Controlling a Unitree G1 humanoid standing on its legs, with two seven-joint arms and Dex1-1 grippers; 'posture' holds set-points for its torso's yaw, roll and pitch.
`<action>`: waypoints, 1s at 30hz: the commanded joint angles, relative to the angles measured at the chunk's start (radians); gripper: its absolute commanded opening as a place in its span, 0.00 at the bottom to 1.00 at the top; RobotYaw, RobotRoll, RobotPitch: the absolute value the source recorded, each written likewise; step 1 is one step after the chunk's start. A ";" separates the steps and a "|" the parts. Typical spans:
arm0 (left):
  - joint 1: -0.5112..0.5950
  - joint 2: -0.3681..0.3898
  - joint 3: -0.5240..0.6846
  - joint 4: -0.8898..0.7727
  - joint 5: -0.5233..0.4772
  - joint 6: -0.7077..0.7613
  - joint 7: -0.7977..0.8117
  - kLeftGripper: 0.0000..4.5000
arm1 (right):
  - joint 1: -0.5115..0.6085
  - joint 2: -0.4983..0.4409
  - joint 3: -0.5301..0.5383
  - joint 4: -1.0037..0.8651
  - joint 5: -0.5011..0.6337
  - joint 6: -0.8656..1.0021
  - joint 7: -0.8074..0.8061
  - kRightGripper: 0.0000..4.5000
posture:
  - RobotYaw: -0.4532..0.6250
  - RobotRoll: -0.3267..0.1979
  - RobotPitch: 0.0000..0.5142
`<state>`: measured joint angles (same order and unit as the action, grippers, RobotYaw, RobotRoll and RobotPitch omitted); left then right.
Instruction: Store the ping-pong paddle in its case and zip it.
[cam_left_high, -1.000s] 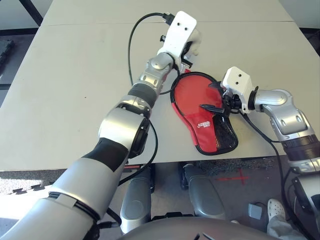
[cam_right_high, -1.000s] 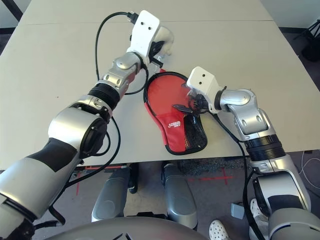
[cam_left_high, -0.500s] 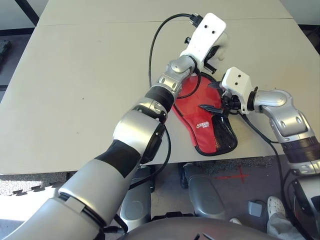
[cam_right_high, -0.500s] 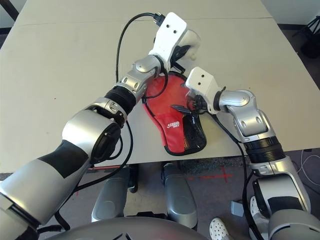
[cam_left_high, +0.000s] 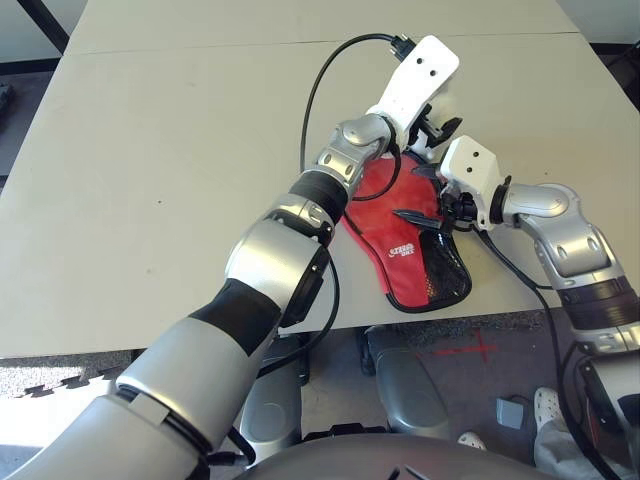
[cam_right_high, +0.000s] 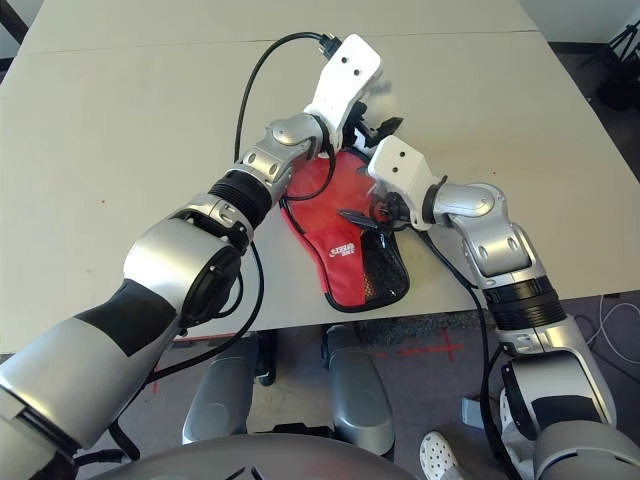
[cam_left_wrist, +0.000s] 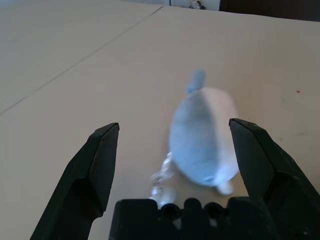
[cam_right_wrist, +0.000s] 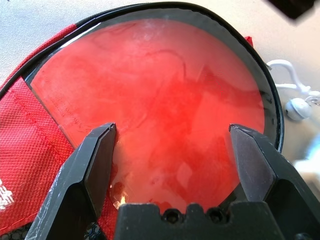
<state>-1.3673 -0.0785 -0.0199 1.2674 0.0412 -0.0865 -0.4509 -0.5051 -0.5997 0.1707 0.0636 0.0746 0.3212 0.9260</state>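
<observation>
Two arms reach over the big pale worktop (cam_left_high: 150, 150). The left arm has swung across toward the right since a moment ago, and its left hand (cam_left_high: 440, 128) now sits past the far edge of the case (cam_left_high: 415, 260). That hand was shut a second ago and now its fingers stand wide with nothing between them. A whitish round lump (cam_left_wrist: 205, 137) lies on the worktop just in front of it, so I think the hand has just let go of it. The right hand (cam_right_wrist: 172, 150) has not moved; it hangs wide over the case, holding nothing.

The red case lies near the front edge with its clear-windowed cover lying flat. The ping-pong paddle (cam_right_wrist: 150, 100) is inside, its round red face showing. I think the zipping is not yet done
</observation>
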 joint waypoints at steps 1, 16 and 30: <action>-0.003 0.031 0.009 -0.012 0.000 0.002 -0.014 1.00 | 0.101 0.004 0.131 0.140 -0.079 0.086 0.019 1.00 | 0.36 0.62 0.61; 0.329 0.224 -0.063 -0.525 -0.059 0.126 -0.402 1.00 | 0.065 0.000 0.109 0.182 -0.075 0.087 0.028 1.00 | 0.38 0.62 0.62; 0.674 0.316 -0.236 -1.012 -0.057 0.383 -0.449 1.00 | -0.038 0.000 0.074 0.290 -0.053 0.086 0.048 1.00 | 0.40 0.62 0.60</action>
<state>-0.7173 0.2404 -0.2252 0.2513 -0.0368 0.2831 -0.9160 -0.6066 -0.5902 0.1750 0.2252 0.0959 0.3241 0.9913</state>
